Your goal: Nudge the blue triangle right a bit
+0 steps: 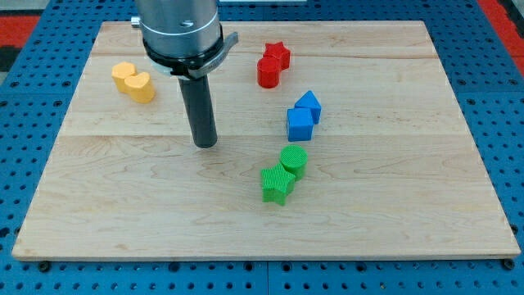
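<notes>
The blue triangle (309, 104) lies right of the board's middle, touching a blue cube (300, 124) just below and left of it. My tip (205, 144) rests on the board well to the left of both blue blocks, a little lower than the cube. Nothing lies between the tip and the blue cube.
A red star (277, 55) and a red cylinder (268, 72) sit above the blue blocks. A green cylinder (293, 161) and a green star (277, 185) sit below them. Two yellow blocks (133, 81) lie at the upper left. The wooden board (98, 221) rests on a blue pegboard.
</notes>
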